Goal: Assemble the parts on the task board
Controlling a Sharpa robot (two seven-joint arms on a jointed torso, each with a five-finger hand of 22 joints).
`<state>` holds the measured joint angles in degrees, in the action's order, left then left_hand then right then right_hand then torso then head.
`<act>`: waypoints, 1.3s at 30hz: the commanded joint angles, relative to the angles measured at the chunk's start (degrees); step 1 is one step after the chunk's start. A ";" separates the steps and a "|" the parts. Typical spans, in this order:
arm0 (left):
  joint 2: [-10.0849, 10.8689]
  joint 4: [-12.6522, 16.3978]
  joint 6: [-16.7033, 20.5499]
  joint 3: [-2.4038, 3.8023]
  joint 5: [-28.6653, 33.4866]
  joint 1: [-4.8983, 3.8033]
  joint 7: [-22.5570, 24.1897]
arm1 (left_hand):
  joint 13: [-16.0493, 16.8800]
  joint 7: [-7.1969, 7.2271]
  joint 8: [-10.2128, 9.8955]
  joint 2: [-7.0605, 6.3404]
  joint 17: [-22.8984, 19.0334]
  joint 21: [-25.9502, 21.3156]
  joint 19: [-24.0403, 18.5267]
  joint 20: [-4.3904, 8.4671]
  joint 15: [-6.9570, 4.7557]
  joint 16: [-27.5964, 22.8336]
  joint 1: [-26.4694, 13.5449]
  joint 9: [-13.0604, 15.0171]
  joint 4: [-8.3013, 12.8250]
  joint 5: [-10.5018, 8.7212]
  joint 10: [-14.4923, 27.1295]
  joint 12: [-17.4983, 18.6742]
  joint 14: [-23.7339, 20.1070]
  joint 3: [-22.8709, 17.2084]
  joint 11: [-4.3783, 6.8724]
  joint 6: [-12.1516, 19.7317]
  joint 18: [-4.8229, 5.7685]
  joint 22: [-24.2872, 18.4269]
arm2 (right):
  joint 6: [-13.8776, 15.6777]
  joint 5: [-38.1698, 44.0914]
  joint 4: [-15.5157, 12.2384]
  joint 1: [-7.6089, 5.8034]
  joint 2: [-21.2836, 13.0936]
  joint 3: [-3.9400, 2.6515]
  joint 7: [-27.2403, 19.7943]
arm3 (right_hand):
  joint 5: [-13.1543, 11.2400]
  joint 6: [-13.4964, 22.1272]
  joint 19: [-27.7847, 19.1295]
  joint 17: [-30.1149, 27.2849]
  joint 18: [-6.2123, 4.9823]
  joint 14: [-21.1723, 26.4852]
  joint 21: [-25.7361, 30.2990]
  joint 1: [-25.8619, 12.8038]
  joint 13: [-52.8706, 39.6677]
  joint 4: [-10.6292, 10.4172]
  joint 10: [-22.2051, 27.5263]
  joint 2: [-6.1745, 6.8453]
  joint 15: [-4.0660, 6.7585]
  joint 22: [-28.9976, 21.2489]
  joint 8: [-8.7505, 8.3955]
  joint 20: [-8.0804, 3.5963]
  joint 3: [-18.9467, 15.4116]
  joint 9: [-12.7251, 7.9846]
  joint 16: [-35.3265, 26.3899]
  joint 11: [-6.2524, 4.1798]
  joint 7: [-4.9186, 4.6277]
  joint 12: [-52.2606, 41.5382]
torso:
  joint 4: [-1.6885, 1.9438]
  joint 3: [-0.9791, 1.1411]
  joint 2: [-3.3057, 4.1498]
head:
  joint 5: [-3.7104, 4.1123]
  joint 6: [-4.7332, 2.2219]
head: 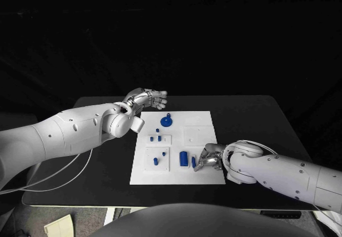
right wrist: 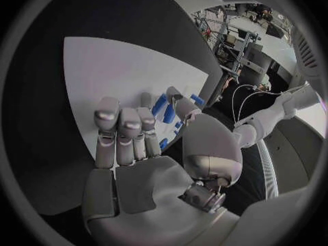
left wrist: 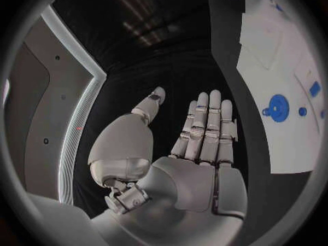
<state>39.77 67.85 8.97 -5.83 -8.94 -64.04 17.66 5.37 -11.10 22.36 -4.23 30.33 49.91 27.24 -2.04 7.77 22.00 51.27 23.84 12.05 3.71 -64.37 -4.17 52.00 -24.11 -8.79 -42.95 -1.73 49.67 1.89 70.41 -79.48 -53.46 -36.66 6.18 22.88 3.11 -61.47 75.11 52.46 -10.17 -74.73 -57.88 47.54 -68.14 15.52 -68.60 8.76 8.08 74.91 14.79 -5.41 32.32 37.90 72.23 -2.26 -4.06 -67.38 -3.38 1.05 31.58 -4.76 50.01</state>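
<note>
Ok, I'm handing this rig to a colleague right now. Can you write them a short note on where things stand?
Left hand: open, fingers straight, holding nothing, raised off the far left corner of the task board.
Right hand: raised over the board's near right part, fingertips at the blue cylinder and a smaller blue piece; I cannot tell if it grips either.
The round blue part sits at the board's far end; small blue pieces lie mid-board.
Done: cannot tell which parts are seated. Left: check each part, then finish the assembly.
</note>
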 commanded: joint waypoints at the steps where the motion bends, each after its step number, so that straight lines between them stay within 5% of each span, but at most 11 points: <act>1: -0.02 0.14 -0.80 0.04 0.29 -0.05 0.39 | -0.08 0.06 0.23 0.00 0.11 -0.36 -0.32 0.04 -0.03 -0.21 -0.22 -0.08 -0.35 -0.28 0.43 -0.10 0.05 0.06 0.04 0.31 -0.87 0.08 | 0.85 0.66 0.11 0.07 0.09 0.01 -0.23 | -0.30 -0.42 0.46 0.09 -4.83 -0.05 0.31 -0.52 -0.10 -0.33 -0.53 -0.41 0.24 0.46 -0.38 0.08 -0.01 0.04 -0.16 -0.02 -0.02 -0.07 | 0.02 0.03 0.06 | -0.07 -0.01; 23: -0.15 0.16 -0.82 0.04 0.29 -0.05 0.33 | -0.08 0.07 0.30 -0.02 0.19 -0.38 -0.32 0.04 -0.02 -0.29 -0.23 -0.09 -0.39 -0.30 0.43 -0.10 0.06 0.06 0.04 0.33 -0.86 0.11 | 0.38 2.96 2.30 0.06 1.23 -0.02 1.34 | -0.26 -0.55 0.44 0.17 -4.83 -0.03 0.36 -1.95 -0.25 -1.81 -0.71 -2.48 0.32 0.49 -0.51 0.00 0.93 0.11 -0.18 -0.11 0.06 -0.08 | 0.01 -0.04 0.00 | -0.02 -0.01; 39: -0.19 0.08 -0.86 0.04 0.29 -0.05 0.12 | -0.08 0.07 0.36 0.15 0.26 -0.38 -0.30 0.04 -0.03 -0.34 -0.20 -0.11 -0.46 -0.28 0.41 -0.11 0.09 -0.01 0.05 0.33 -0.87 0.13 | -3.25 2.14 3.30 0.07 2.36 -0.02 2.31 | -0.24 -0.50 0.38 0.15 -4.83 -0.05 0.28 -0.64 -0.11 -0.01 -0.47 -1.29 0.22 0.62 -0.67 0.10 1.68 0.07 -0.25 -0.02 -0.03 0.21 | 0.04 -0.05 0.00 | 0.03 -0.01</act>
<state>39.67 67.84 8.89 -5.83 -8.94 -64.04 17.55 5.38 -11.12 22.36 -4.23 30.50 49.91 27.24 -2.04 7.77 22.00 51.27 23.80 12.05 3.71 -64.37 -4.17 52.00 -24.11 -8.79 -42.97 -1.73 49.70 1.50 72.30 -76.40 -53.74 -34.52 5.92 24.05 3.11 -61.77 75.30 52.56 -10.26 -74.71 -57.88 46.64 -68.29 15.31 -69.02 7.39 8.08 74.91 14.39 -5.20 34.03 38.09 72.23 -2.26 -3.75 -67.38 -3.38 0.98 31.56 -4.77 50.01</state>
